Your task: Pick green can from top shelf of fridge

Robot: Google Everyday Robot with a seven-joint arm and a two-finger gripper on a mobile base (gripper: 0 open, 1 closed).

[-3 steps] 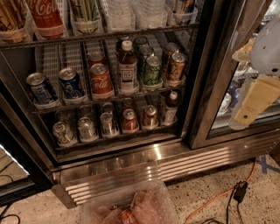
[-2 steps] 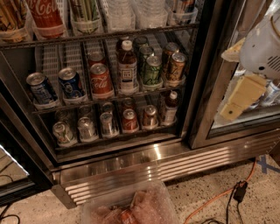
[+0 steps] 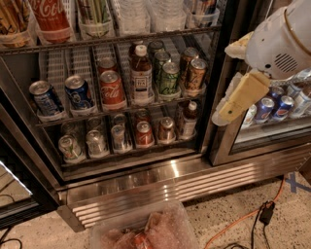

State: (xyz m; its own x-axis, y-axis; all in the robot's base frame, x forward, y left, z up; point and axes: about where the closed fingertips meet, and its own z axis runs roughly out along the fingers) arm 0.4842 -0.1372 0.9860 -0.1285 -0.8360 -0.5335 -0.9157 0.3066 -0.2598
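The fridge fills the view, with its left compartment open. The top shelf runs along the upper edge with translucent cup holders. The green can, slim with pale vertical markings, stands in a holder at the upper left; its top is cut off by the frame edge. My gripper, with cream fingers on a white arm, hangs at the right in front of the dark door post, well right of and below the can. It holds nothing that I can see.
A Coca-Cola bottle stands left of the green can and clear bottles stand right of it. The middle rack holds blue cans, a red can, a bottle and short green cans. An orange cable and a plastic bin lie on the floor.
The arm and gripper have moved left, toward the door post. The cans and bottles have not moved.
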